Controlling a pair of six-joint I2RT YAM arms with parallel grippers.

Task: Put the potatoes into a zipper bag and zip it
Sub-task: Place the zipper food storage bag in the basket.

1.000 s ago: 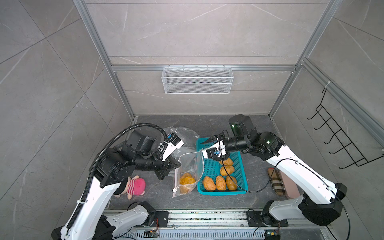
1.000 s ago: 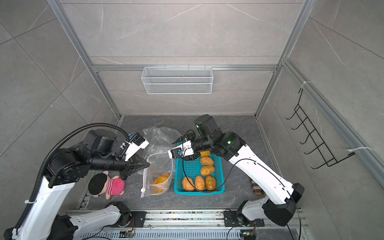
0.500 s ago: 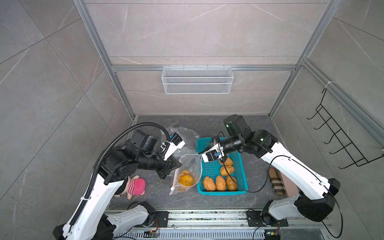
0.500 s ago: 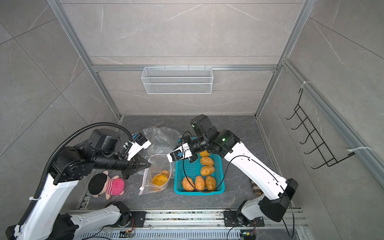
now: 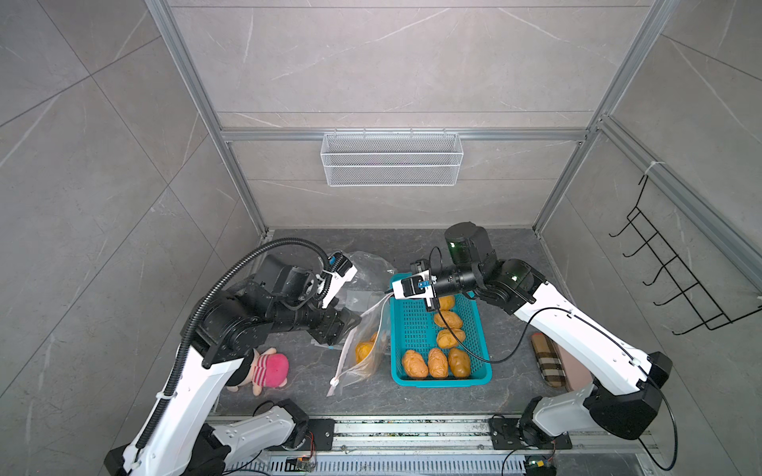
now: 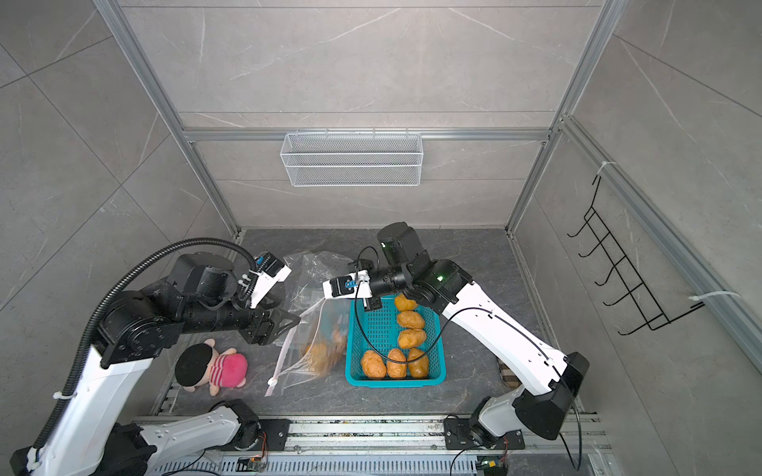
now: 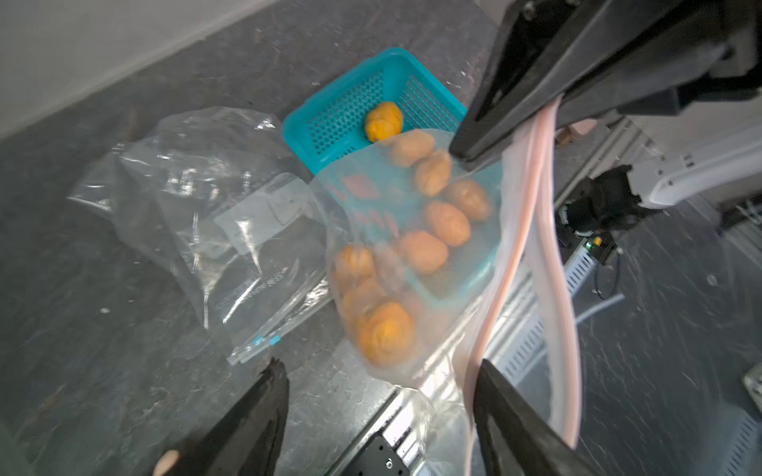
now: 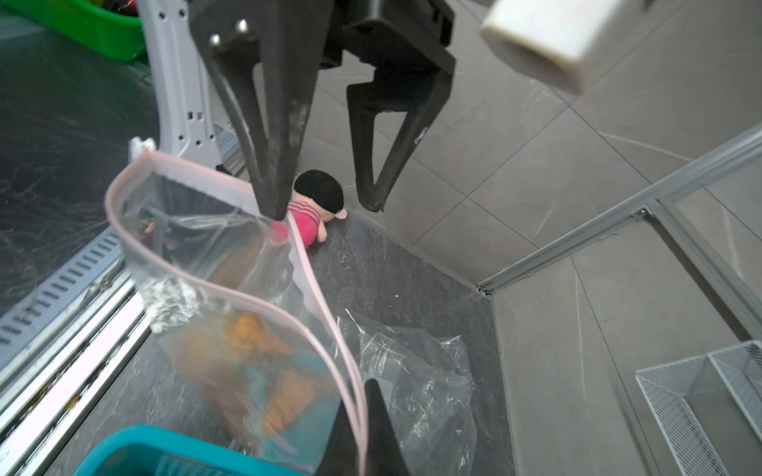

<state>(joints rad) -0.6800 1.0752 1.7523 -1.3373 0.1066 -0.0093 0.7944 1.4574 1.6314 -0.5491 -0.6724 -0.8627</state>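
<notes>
Pinching zipper bag (image 8: 231,313), right end effector (image 8: 365,412)

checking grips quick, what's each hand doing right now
left hand: open, gripping nothing.
right hand: closed on the rim of the zipper bag.

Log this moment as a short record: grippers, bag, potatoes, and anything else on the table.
left gripper: open, at the rim of the bag
right gripper: shut on the bag's zipper rim, holding it up
bag state: unzipped, mouth open
potatoes: six in the basket; some in the bag, count unclear
other: plush toy; second clear bag lying behind
</notes>
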